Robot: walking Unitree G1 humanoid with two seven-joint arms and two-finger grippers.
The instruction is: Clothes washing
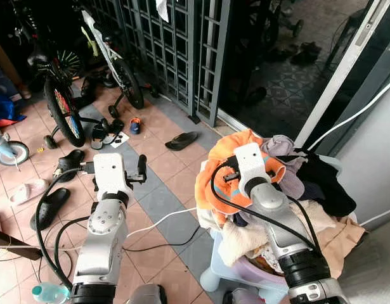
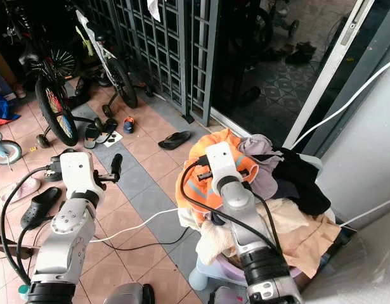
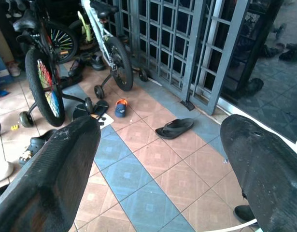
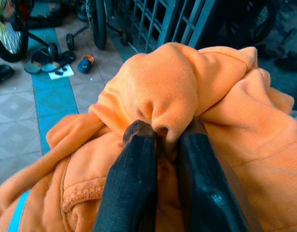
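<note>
— Tiled in pink and blue-grey, the porch floor (image 1: 163, 190) runs from the bicycle (image 1: 58, 95) past scattered sandals to the metal gate (image 1: 175, 57). Where does the left gripper (image 3: 158, 159) stand?

— Out over bare floor, well apart from the laundry, its two black fingers (image 3: 51, 169) spread wide and holding nothing.

— And the clothes?

— To the right. A heap lies piled above the rim of a pale plastic basket (image 1: 223, 269) beside the sliding door frame (image 1: 337, 69). An orange garment (image 1: 210, 180) sits on the heap's left side, with dark and beige pieces further right.

— Which arm is nearer?

— The right one, plainly. The right gripper (image 4: 162, 145) is at the top of the pile, its fingers closed tight on a bunched fold of that orange garment.

— So what does the coming move turn on?

— The rest of the garment drapes below and towards the left of the pinch, so a lift likely goes straight up to clear the heap. A white cable (image 1: 163, 221) trails across the tiles beside the basket.
</note>
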